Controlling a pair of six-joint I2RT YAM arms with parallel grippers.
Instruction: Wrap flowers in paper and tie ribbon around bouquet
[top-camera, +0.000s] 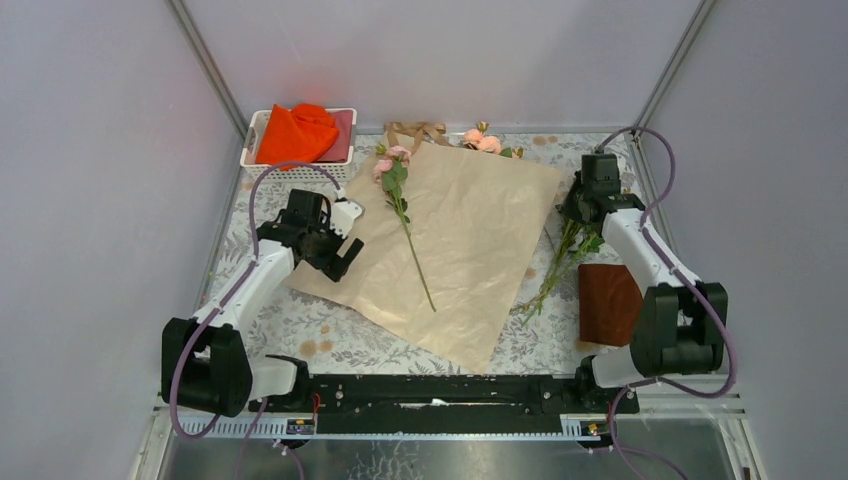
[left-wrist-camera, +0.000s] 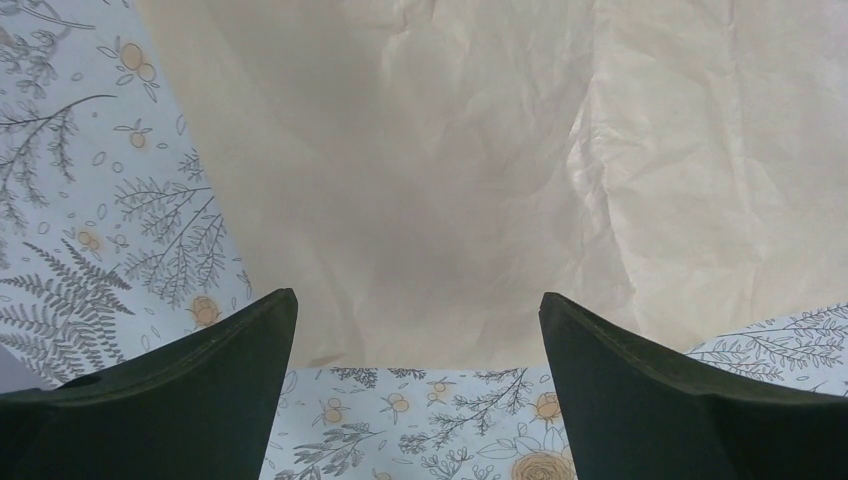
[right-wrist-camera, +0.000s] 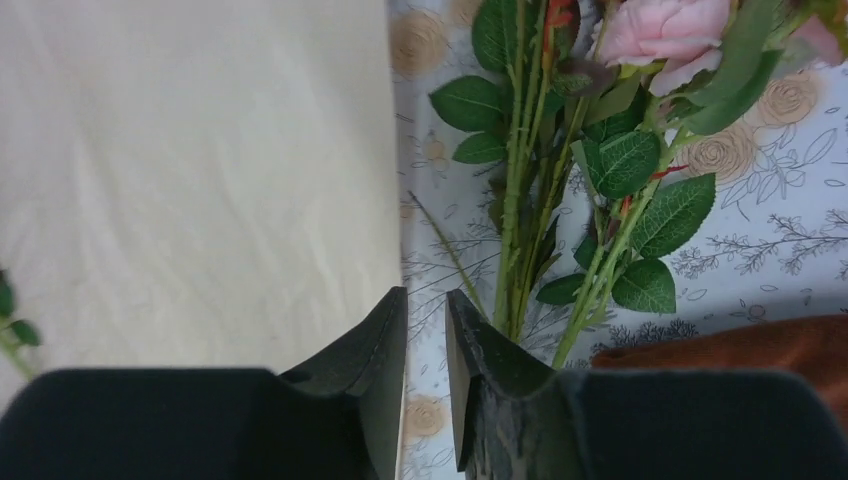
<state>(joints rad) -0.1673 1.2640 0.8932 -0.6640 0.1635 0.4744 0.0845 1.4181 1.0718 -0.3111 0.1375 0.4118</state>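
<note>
The paper (top-camera: 470, 240) lies flat in the middle of the mat. One pink flower (top-camera: 400, 190) rests on it, stem pointing toward me. Further flowers (top-camera: 560, 265) lie off the paper's right edge, and more blooms (top-camera: 482, 140) sit at its far corner beside the tan ribbon (top-camera: 415, 130). My left gripper (top-camera: 340, 250) hovers open over the paper's left corner; in the wrist view its jaws (left-wrist-camera: 418, 300) stand wide apart with only paper (left-wrist-camera: 480, 170) and mat below. My right gripper (right-wrist-camera: 427, 300) is open by a narrow gap with nothing in it, just left of the green stems (right-wrist-camera: 520, 200) and at the edge of the paper (right-wrist-camera: 200, 180).
A white basket (top-camera: 262, 122) at the back left holds a bright orange-red cloth (top-camera: 298, 132). A reddish-brown block (top-camera: 608, 303) lies at the right by the right arm, also seen as a brown edge (right-wrist-camera: 740, 345). The leaf-patterned mat (top-camera: 300, 340) covers the table.
</note>
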